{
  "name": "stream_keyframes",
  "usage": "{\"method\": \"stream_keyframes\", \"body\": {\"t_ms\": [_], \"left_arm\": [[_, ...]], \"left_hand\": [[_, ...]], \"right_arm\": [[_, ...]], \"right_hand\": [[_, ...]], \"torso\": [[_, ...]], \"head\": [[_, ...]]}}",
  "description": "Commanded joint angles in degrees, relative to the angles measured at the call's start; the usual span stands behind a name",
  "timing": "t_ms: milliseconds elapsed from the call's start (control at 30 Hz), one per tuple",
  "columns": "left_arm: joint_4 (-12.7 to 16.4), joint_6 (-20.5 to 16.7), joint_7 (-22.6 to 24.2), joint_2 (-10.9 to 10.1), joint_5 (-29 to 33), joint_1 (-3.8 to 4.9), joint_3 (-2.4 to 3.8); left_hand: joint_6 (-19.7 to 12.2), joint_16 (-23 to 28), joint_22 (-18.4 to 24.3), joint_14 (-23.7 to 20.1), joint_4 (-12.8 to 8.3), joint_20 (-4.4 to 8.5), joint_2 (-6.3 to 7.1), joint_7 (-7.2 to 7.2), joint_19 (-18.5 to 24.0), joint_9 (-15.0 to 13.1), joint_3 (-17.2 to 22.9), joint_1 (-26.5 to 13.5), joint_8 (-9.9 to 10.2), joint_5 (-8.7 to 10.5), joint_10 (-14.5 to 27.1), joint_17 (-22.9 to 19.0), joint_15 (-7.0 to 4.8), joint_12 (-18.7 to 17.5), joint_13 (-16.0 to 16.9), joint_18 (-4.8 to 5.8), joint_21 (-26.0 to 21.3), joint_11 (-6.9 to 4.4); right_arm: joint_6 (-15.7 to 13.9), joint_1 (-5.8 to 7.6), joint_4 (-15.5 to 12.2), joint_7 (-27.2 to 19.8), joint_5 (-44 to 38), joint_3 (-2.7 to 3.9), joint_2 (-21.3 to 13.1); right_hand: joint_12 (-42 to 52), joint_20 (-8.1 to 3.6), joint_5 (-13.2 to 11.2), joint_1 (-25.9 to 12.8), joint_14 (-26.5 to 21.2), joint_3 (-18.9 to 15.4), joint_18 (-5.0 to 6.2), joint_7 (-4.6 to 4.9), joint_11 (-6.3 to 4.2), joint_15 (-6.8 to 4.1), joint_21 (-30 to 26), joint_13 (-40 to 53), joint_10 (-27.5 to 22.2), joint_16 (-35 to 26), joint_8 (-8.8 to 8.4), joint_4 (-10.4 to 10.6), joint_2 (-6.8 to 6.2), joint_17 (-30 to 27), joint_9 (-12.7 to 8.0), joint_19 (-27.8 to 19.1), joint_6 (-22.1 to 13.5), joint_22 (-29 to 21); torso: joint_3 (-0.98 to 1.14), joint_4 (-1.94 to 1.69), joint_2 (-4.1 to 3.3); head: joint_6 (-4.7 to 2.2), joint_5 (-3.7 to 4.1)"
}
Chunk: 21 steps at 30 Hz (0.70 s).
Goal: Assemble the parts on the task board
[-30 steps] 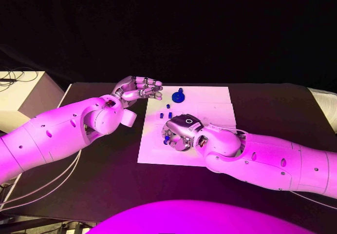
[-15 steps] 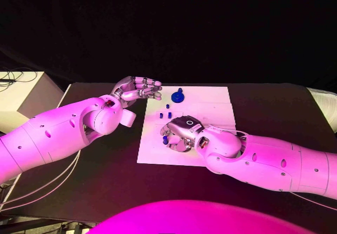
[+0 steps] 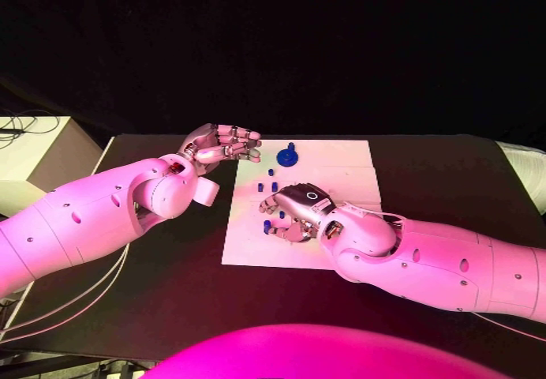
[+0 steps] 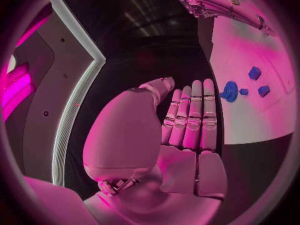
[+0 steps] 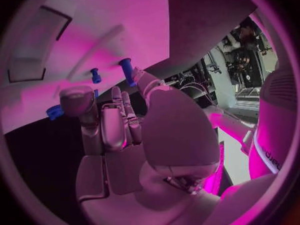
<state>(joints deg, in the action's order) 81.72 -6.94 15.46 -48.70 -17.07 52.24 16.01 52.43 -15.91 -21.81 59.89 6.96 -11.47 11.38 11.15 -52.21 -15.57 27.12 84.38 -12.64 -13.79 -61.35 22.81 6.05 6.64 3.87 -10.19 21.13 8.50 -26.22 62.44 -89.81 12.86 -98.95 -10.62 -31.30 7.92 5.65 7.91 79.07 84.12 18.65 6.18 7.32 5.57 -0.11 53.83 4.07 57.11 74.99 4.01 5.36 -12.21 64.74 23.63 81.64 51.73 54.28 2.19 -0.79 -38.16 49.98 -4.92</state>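
Right robot hand [image 3: 293, 212] hovers palm-down over the white task board [image 3: 342, 170] mid-bench, fingers curled over small blue parts [image 3: 268, 227], just releasing one it has set down. Left robot hand [image 3: 219, 144] waits open at ten o'clock, off the board, near the blue gear [image 3: 289, 157].
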Motion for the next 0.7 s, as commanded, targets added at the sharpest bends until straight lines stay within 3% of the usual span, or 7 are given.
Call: {"method": "stream_keyframes", "body": {"t_ms": [33, 233, 400, 533, 600, 667, 700], "left_arm": [[0.1, 1.1, 0.3, 0.1, 0.3, -0.04, 0.03], [-0.1, 1.3, 0.4, 0.1, 0.3, -0.04, 0.02], [-0.3, 1.2, 0.6, 0.0, 0.3, -0.10, 0.01], [-0.5, 1.1, 0.9, -0.1, 0.3, -0.60, 0.01], [-0.5, 1.0, 0.9, -0.2, 0.3, -0.90, 0.01], [-0.5, 0.9, 0.9, -0.2, 0.3, -1.20, 0.01], [-0.5, 0.9, 0.9, -0.3, 0.3, -1.31, 0.01]], "left_hand": [[0.1, 0.4, -0.1, 0.3, 0.1, 0.07, 0.07, 0.46, -0.2, 0.1, 0.1, 0.1, 0.4, -0.19, -0.2, 0.1, -0.07, -0.3, 0.0, 0.10, 0.1, 0.30], [0.0, 0.5, -0.1, 0.3, 0.1, 0.03, 0.19, 0.37, -0.1, 0.1, 0.0, 0.0, 0.4, -0.17, -0.2, 0.1, -0.03, -0.3, 0.0, 0.13, 0.0, 0.31], [0.0, 0.7, -0.1, 0.2, 0.2, 0.00, 0.18, 0.08, 0.0, 0.1, 0.0, -0.1, 0.5, -0.19, -0.6, 0.2, -0.04, -0.2, 0.0, 0.14, -0.1, 0.16], [-0.1, 0.8, -0.1, 0.3, 0.3, -0.03, 0.22, -0.30, 0.0, 0.1, -0.1, -0.3, 0.6, -0.17, -1.3, 0.3, -0.14, 0.0, 0.1, 0.10, -0.2, -0.06], [-0.1, 0.9, -0.1, 0.5, 0.5, -0.03, 0.23, -0.45, -0.1, 0.1, -0.1, -0.4, 0.6, -0.17, -1.7, 0.3, -0.22, 0.0, 0.1, 0.06, -0.3, -0.18], [-0.2, 0.9, -0.1, 0.7, 0.5, -0.01, 0.26, -0.57, -0.2, 0.1, -0.1, -0.5, 0.6, -0.17, -2.1, 0.4, -0.31, 0.0, 0.2, 0.01, -0.3, -0.28], [-0.2, 0.9, -0.1, 0.8, 0.5, 0.00, 0.27, -0.58, -0.3, 0.1, -0.1, -0.5, 0.6, -0.17, -2.1, 0.5, -0.35, 0.0, 0.2, -0.01, -0.3, -0.31]], "right_arm": [[-4.8, 0.03, -0.8, -1.3, 1.7, 0.07, -1.2], [-5.8, 1.30, -2.6, -4.7, 9.9, 0.52, -4.7], [-1.4, 4.09, -4.5, -8.0, 24.9, 0.95, -9.7], [3.3, 6.05, -6.2, -6.0, 35.2, 1.10, -14.5], [6.1, 6.53, -6.7, -3.4, 37.5, 1.13, -16.6], [8.6, 6.87, -7.2, -0.5, 39.5, 1.13, -18.7], [9.8, 6.98, -7.3, 0.9, 40.1, 1.13, -19.7]], "right_hand": [[0.7, -0.11, 0.4, 0.9, 0.7, -1.4, 1.16, -0.09, 0.02, 0.40, -0.3, 0.0, -0.7, -0.3, -0.35, 0.7, 0.04, -0.2, -0.4, -0.2, -1.4, -0.1], [2.9, -0.23, 0.3, 2.3, 0.6, -4.6, 1.32, 1.06, -0.27, 0.21, -1.4, 0.1, -0.4, -0.5, -0.08, 3.1, 0.55, -1.0, -1.3, -0.1, -3.2, -0.9], [6.9, -0.21, -0.9, 2.5, 0.7, -3.7, 1.36, 2.70, 0.01, 0.36, -2.4, 1.3, 5.5, -0.2, 1.93, 5.1, 1.53, -0.5, -1.2, 0.0, 0.5, -1.6], [14.6, -1.51, -1.3, 1.8, 0.9, -3.4, 1.12, 0.69, -2.56, -1.49, 0.0, 6.6, 15.0, 0.6, 4.54, 6.8, 0.90, 0.9, -0.5, 1.0, 4.1, 0.7], [22.9, -2.44, -1.4, 0.5, 1.6, -4.3, 0.50, -0.16, -3.32, -2.34, 2.7, 14.9, 14.9, 1.9, 6.31, 8.4, 0.56, 3.0, 0.3, 2.0, 4.5, 3.4], [49.9, -2.94, -0.6, -3.6, 2.6, -6.2, -0.43, -0.87, -3.94, -2.61, 7.7, 45.3, 20.2, 4.7, 8.42, 11.0, 1.45, 7.2, 1.7, 3.2, 4.9, 8.3], [62.6, -3.56, 4.0, -4.9, 3.3, -8.1, -0.74, -1.32, -4.45, -2.82, 10.3, 60.2, 21.6, 6.9, 10.77, 11.0, 0.92, 10.6, 3.6, 3.7, 4.9, 10.9]], "torso": [[-0.03, 0.01, 0.02], [-0.03, 0.09, 0.18], [-0.11, 0.34, 0.40], [-0.19, 0.78, 0.84], [-0.20, 1.01, 1.07], [-0.21, 1.17, 1.23], [-0.24, 1.23, 1.32]], "head": [[-0.29, 0.20], [-0.81, 0.62], [-1.60, 1.69], [-2.02, 2.40], [-2.13, 2.80], [-2.16, 3.07], [-2.15, 3.19]]}}
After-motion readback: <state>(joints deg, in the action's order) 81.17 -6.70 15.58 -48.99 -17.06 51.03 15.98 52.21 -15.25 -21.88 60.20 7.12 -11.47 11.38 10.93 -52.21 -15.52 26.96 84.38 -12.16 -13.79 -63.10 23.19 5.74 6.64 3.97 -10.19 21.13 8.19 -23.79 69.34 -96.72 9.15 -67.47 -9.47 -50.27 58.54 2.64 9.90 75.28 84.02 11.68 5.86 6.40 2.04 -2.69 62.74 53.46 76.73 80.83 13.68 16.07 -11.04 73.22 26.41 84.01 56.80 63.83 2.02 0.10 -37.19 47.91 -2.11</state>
